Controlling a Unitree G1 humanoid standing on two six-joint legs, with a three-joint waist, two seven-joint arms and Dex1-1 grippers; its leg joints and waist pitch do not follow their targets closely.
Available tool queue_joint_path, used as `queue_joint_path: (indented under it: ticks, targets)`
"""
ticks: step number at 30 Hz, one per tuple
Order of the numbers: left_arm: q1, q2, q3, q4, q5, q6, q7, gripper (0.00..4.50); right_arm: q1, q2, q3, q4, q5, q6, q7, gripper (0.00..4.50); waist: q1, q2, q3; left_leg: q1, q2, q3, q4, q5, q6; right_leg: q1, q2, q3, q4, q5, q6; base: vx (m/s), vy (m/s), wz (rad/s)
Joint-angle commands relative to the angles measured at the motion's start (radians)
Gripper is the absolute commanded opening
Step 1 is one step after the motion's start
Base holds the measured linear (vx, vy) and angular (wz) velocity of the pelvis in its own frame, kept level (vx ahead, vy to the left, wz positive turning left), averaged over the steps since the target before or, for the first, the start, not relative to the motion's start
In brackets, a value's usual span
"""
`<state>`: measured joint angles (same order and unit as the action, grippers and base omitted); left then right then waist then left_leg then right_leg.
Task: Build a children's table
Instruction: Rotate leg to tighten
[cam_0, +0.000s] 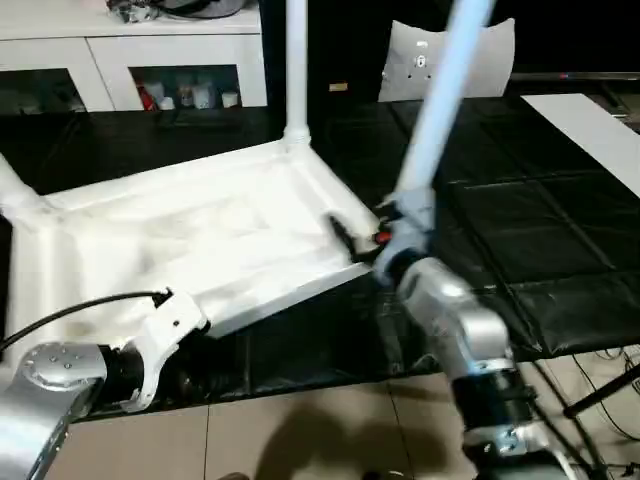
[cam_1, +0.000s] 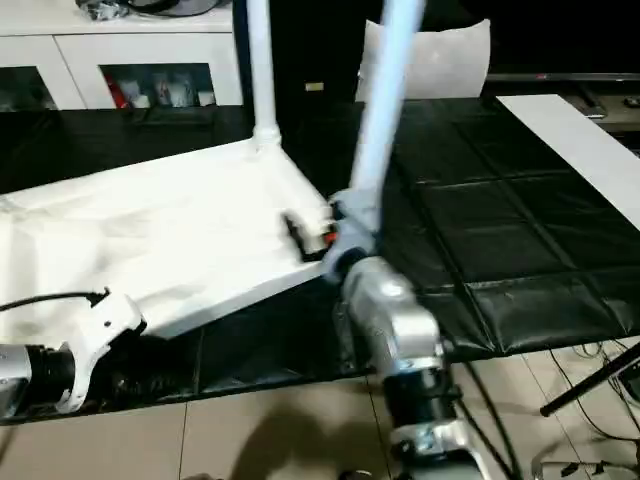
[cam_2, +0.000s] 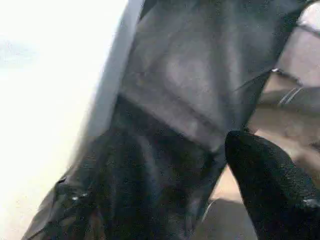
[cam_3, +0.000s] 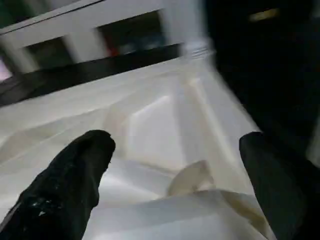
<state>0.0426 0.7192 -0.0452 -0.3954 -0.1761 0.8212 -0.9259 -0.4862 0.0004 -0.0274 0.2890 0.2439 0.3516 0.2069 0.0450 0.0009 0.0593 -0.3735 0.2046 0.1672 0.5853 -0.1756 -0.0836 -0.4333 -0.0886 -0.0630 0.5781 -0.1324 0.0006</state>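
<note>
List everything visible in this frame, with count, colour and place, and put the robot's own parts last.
White plastic rectangular table top: one, white, ribbed underside up on the black mat.
Long round table legs: three seen, white; one upright at the far corner socket, one leaning at the near right corner, one at the left corner.
Black padded mat: one, black, under the table top.
White cabinet with shelves: one, white, at the back left.
Flat white board: one, white, on the mat at far right.
Left gripper: one, black fingers, by the table top's near edge.
Right gripper: one, black fingers, open over the ribbed underside.
</note>
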Motion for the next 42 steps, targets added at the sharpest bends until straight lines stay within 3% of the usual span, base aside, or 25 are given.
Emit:
queue_joint_path:
  ticks: [1,2,4,5,6,7,9,10,14,16,17,22,27,28,30,33,35,36,37,42]
  targets:
    - [-0.002,0.005,-0.011,0.024,0.033,-0.021,0.026,3.43,-0.011,-0.020,-0.041,0.021,-0.012,-0.022,-0.034,4.50,-0.008,0.024,-0.053,0.020,0.004,0.000,-0.088,-0.404,-0.047,0.039,-0.019,0.032,-0.064,-0.378,-0.105,0.000,0.000,0.00]
    - [-0.016,-0.005,-0.019,0.050,0.050,-0.035,0.046,3.43,-0.019,-0.036,-0.054,0.034,-0.014,-0.034,-0.040,4.50,-0.007,0.030,-0.055,0.020,0.003,-0.001,-0.088,-0.400,-0.048,0.041,-0.020,0.032,-0.062,-0.374,-0.107,0.000,0.000,0.00]
    - [-0.040,-0.019,-0.031,0.085,0.072,-0.059,0.078,3.43,-0.033,-0.063,-0.081,0.057,-0.016,-0.051,-0.049,4.50,-0.007,0.025,-0.055,0.020,0.002,0.002,-0.084,-0.402,-0.043,0.041,-0.020,0.031,-0.065,-0.389,-0.109,0.000,0.000,0.00]
    - [-0.057,-0.030,-0.033,0.105,0.079,-0.070,0.102,3.43,-0.042,-0.087,-0.102,0.071,-0.017,-0.062,-0.056,4.50,-0.005,0.030,-0.057,0.025,0.003,0.003,-0.082,-0.400,-0.042,0.039,-0.020,0.031,-0.068,-0.396,-0.109,0.000,0.000,0.00]
    - [-0.063,-0.033,-0.035,0.112,0.084,-0.076,0.109,3.43,-0.045,-0.099,-0.111,0.077,-0.017,-0.067,-0.057,4.50,-0.004,0.029,-0.057,0.026,0.004,0.004,-0.081,-0.396,-0.043,0.039,-0.020,0.031,-0.067,-0.391,-0.111,0.000,0.000,0.00]
    - [-0.066,-0.034,-0.037,0.118,0.086,-0.084,0.114,3.43,-0.050,-0.105,-0.117,0.088,-0.018,-0.075,-0.060,4.50,0.001,0.035,-0.060,0.024,0.003,0.003,-0.080,-0.384,-0.043,0.042,-0.021,0.031,-0.064,-0.380,-0.115,0.000,0.000,0.00]
    - [-0.079,-0.038,-0.041,0.133,0.093,-0.095,0.129,3.43,-0.061,-0.129,-0.137,0.110,-0.017,-0.091,-0.064,4.50,0.005,0.030,-0.062,0.025,0.003,0.004,-0.078,-0.368,-0.042,0.043,-0.019,0.030,-0.062,-0.360,-0.120,0.000,0.000,0.00]
    - [-0.086,-0.041,-0.042,0.142,0.097,-0.104,0.137,3.43,-0.065,-0.140,-0.146,0.121,-0.017,-0.098,-0.065,4.50,0.007,0.034,-0.065,0.026,0.004,0.005,-0.077,-0.362,-0.043,0.043,-0.018,0.030,-0.058,-0.347,-0.125,0.000,0.000,0.00]
    - [-0.122,-0.069,-0.053,0.193,0.112,-0.135,0.178,3.43,-0.083,-0.194,-0.169,0.171,-0.018,-0.128,-0.064,4.50,0.014,0.030,-0.068,0.020,0.002,0.007,-0.073,-0.323,-0.037,0.052,-0.018,0.029,-0.051,-0.277,-0.149,0.000,0.000,0.00]
    - [-0.142,-0.089,-0.068,0.224,0.126,-0.158,0.204,3.43,-0.090,-0.215,-0.172,0.196,-0.020,-0.144,-0.063,4.50,0.015,0.028,-0.070,0.021,0.001,0.009,-0.071,-0.314,-0.033,0.052,-0.018,0.029,-0.051,-0.272,-0.153,0.000,0.000,0.00]
    - [-0.158,-0.108,-0.072,0.247,0.136,-0.175,0.227,3.43,-0.094,-0.227,-0.177,0.209,-0.022,-0.155,-0.060,4.50,0.015,0.016,-0.073,0.017,0.000,0.010,-0.070,-0.297,-0.026,0.058,-0.019,0.028,-0.051,-0.270,-0.156,0.000,0.000,0.00]
    - [-0.234,-0.188,-0.070,0.343,0.170,-0.272,0.337,3.43,-0.114,-0.295,-0.204,0.277,-0.041,-0.203,-0.068,4.50,0.016,0.019,-0.076,0.015,-0.001,0.012,-0.063,-0.282,-0.014,0.057,-0.022,0.026,-0.053,-0.302,-0.152,0.000,0.000,0.00]
    - [-0.240,-0.238,-0.043,0.360,0.155,-0.315,0.378,3.43,-0.110,-0.324,-0.221,0.289,-0.036,-0.215,-0.065,4.50,0.015,0.014,-0.077,0.010,-0.002,0.012,-0.058,-0.266,-0.001,0.060,-0.022,0.023,-0.053,-0.301,-0.148,0.000,0.000,0.00]
    - [-0.233,-0.263,-0.016,0.351,0.117,-0.291,0.373,3.72,-0.102,-0.327,-0.215,0.284,-0.037,-0.220,-0.053,4.50,0.015,0.013,-0.077,0.008,-0.002,0.012,-0.058,-0.263,0.001,0.060,-0.021,0.023,-0.052,-0.299,-0.148,0.000,0.000,0.00]
    - [-0.209,-0.293,0.030,0.317,0.063,-0.254,0.371,3.78,-0.074,-0.320,-0.189,0.248,-0.039,-0.217,-0.017,4.50,0.011,0.012,-0.076,0.006,-0.003,0.014,-0.057,-0.261,0.005,0.062,-0.021,0.022,-0.053,-0.304,-0.152,0.000,0.000,0.00]
    - [-0.143,-0.315,0.062,0.239,0.022,-0.240,0.378,3.83,-0.023,-0.296,-0.145,0.177,-0.021,-0.200,0.061,4.50,0.006,0.005,-0.074,-0.001,0.001,0.010,-0.058,-0.269,0.027,0.065,-0.026,0.020,-0.054,-0.333,-0.148,0.000,0.000,0.00]
    - [-0.099,-0.323,0.078,0.202,0.012,-0.248,0.395,4.12,0.011,-0.286,-0.114,0.137,-0.009,-0.190,0.102,4.50,-0.001,0.007,-0.071,0.001,0.000,0.012,-0.059,-0.287,0.037,0.056,-0.021,0.018,-0.064,-0.375,-0.142,0.000,0.000,0.00]
    - [-0.091,-0.326,0.083,0.196,0.010,-0.250,0.399,4.12,0.018,-0.284,-0.108,0.130,-0.010,-0.190,0.106,4.50,-0.003,0.002,-0.070,-0.002,0.002,0.011,-0.060,-0.294,0.038,0.058,-0.022,0.018,-0.064,-0.383,-0.138,0.000,0.000,0.00]
    - [-0.039,-0.350,0.121,0.160,-0.005,-0.257,0.429,4.18,0.066,-0.275,-0.072,0.083,-0.011,-0.183,0.131,4.50,-0.005,-0.001,-0.063,-0.001,0.004,0.010,-0.062,-0.317,0.040,0.053,-0.021,0.017,-0.072,-0.435,-0.122,0.000,0.000,0.00]
    - [-0.002,-0.402,0.187,0.128,0.015,-0.280,0.525,4.41,0.124,-0.270,-0.026,0.006,0.012,-0.148,0.192,4.50,-0.005,0.004,-0.056,0.010,0.003,0.006,-0.065,-0.381,0.032,0.039,-0.014,0.012,-0.089,-0.540,-0.065,0.000,0.000,0.00]
